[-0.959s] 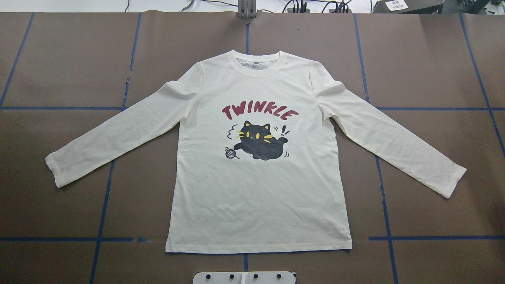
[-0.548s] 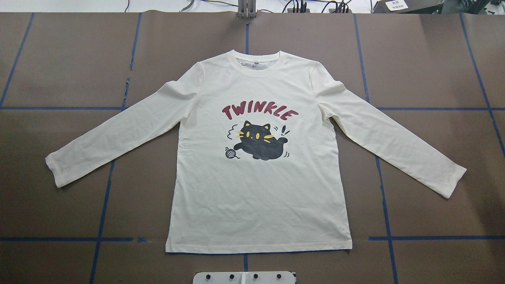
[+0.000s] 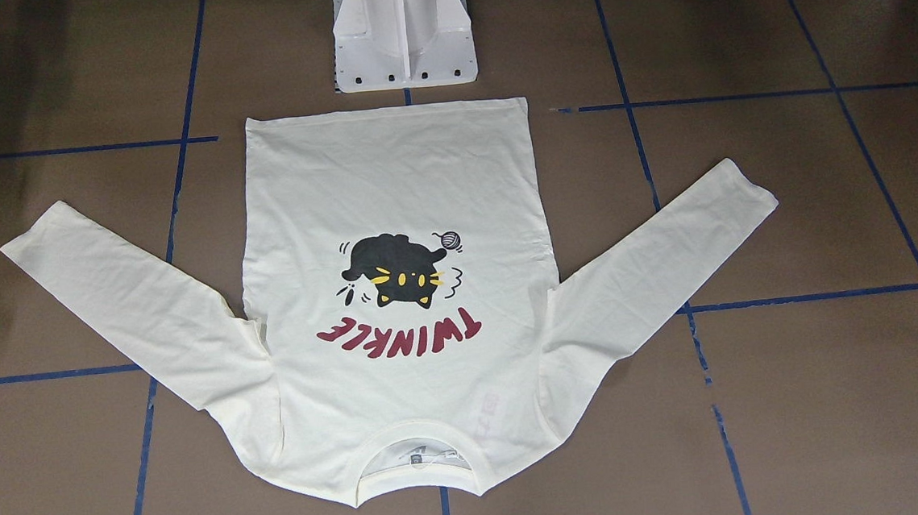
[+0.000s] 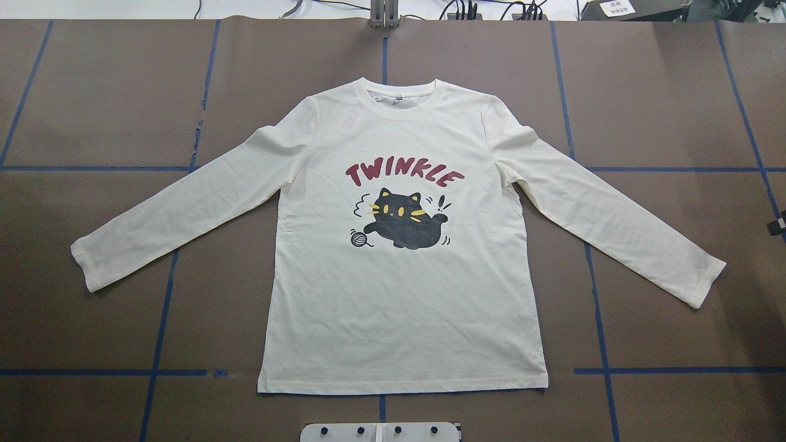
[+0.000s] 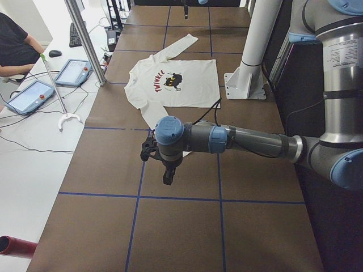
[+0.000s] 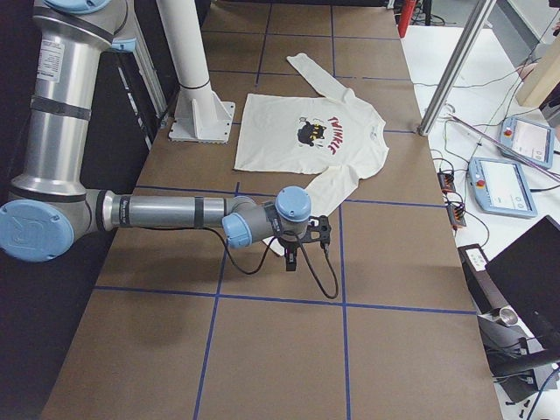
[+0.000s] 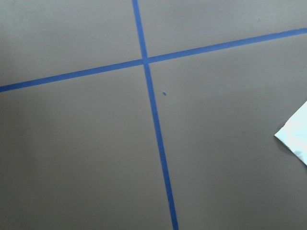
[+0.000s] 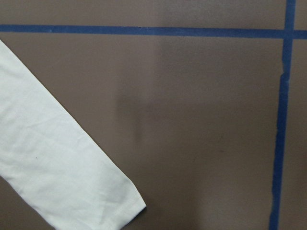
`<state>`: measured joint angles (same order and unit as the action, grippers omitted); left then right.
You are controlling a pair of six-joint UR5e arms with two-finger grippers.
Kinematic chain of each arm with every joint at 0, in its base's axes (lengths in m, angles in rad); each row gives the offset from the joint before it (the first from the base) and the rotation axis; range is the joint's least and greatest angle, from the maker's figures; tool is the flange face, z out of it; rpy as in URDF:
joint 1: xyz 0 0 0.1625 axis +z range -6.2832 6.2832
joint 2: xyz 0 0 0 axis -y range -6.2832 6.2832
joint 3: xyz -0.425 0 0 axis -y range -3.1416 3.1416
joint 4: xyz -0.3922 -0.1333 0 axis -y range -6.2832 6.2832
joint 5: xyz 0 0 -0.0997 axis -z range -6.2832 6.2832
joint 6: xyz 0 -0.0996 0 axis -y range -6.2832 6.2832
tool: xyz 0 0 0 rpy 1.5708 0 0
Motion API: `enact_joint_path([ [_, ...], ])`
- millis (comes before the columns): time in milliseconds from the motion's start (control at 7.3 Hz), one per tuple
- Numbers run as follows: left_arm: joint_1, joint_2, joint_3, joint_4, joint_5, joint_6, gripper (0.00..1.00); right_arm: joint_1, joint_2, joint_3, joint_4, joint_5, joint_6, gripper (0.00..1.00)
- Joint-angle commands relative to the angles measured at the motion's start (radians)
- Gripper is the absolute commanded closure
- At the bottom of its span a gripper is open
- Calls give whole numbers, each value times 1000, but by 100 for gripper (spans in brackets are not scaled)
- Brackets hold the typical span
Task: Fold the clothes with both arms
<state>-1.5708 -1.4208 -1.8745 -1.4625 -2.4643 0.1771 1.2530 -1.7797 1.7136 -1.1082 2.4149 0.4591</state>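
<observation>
The flat T-shirt's (image 4: 399, 319) sleeves (image 4: 184, 209) pointed outward toward the left gripper (image 5: 166, 180) and right gripper (image 6: 291, 264); their jaws I could not judge.

Cream T-shirt (image 4: 402, 294) lies flat, print up, sleeves spread on brown table (image 4: 92, 92)

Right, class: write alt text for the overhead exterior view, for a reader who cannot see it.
A cream long-sleeved T-shirt with a black cat print lies flat, print up, on a brown table gridded with blue tape, both sleeves spread outward.
</observation>
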Motion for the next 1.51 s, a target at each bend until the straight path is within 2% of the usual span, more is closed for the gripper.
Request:
enact_joint_path([
  [0, 0, 0, 3, -1, -5, 1, 0, -156, 0, -144, 375, -95, 320, 0],
  [137, -1, 2, -1, -1, -7, 1, 0, -197, 2, -157, 465, -120, 417, 1],
  [274, -2, 2, -2, -1, -7, 1, 0, -205, -1, -155, 470, -117, 440, 7],
  [411, -2, 2, -2, -1, -7, 1, 0, -214, -1, -155, 470, -117, 444, 14],
  [548, -2, 2, 0, 1, -7, 1, 0, -215, -3, -157, 470, -117, 444, 25],
  [1233, -2, 6, -2, -1, -22, -1, 0, -244, -3, -187, 470, -119, 444, 25],
  [1370, -2, 8, -2, 1, -22, -1, 0, -244, -3, -187, 470, -119, 444, 34],
])
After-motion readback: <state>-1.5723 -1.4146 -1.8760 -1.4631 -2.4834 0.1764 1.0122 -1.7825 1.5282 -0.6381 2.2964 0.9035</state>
